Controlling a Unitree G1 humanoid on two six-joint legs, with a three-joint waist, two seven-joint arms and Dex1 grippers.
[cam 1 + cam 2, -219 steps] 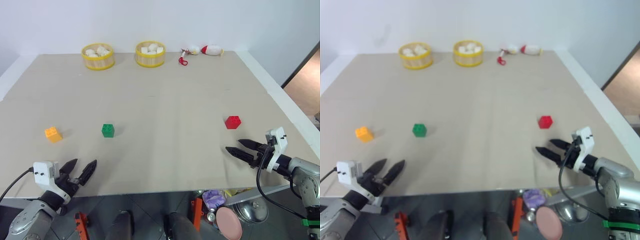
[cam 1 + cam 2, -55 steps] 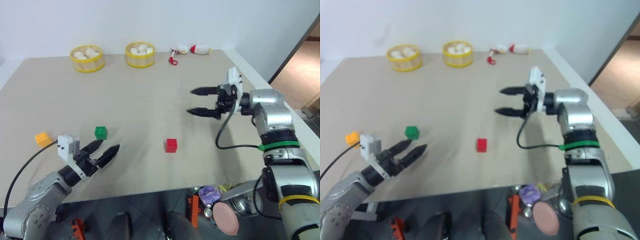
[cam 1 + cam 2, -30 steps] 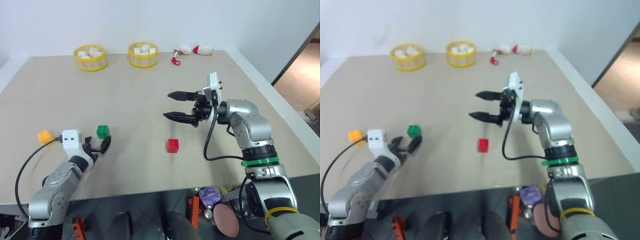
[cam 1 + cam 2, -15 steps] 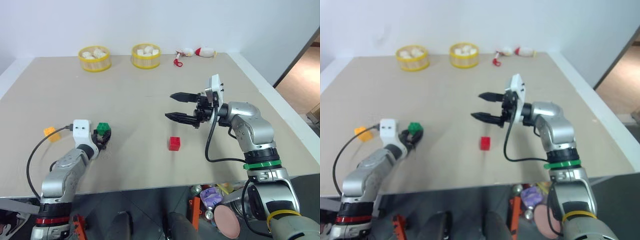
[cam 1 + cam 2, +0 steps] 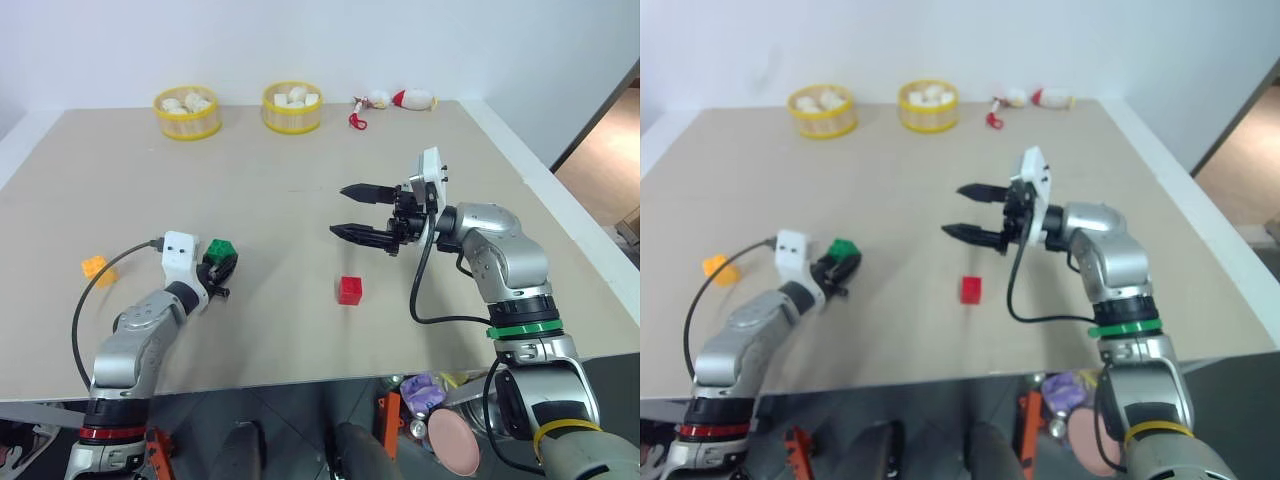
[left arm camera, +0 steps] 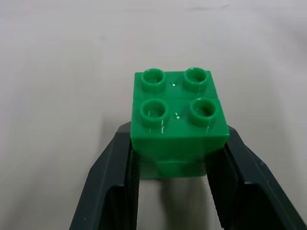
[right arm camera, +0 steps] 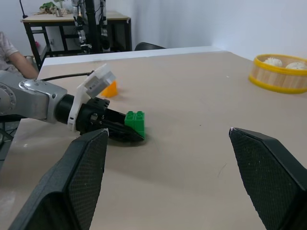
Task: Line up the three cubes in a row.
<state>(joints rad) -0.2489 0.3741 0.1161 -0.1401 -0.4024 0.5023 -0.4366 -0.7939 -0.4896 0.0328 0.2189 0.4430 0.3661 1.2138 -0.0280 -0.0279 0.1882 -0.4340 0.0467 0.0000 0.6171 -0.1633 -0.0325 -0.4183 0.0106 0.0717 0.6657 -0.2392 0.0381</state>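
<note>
- Clamping the green cube (image 6: 178, 120) between its two black fingers, the left gripper (image 5: 219, 270) is seen at the left side of the table (image 5: 300, 150); the flat side faces of the brick are taken low down, with the four studs left free on top.
- The right gripper (image 5: 350, 212) is held above the table's middle with its jaws spread wide and nothing between them.
- The red cube (image 5: 349, 290) lies alone near the front centre, just below that open gripper.
- The orange-yellow cube (image 5: 93, 267) sits well apart at the far left edge, beside the left arm's cable.
- Handling is judged easy – each cube looks like rigid, light plastic, not fragile, though its glossy faces may slip under a loose pinch.
- A grip across two opposite flat sides is judged best – the studded top gives the fingers no even surface.
</note>
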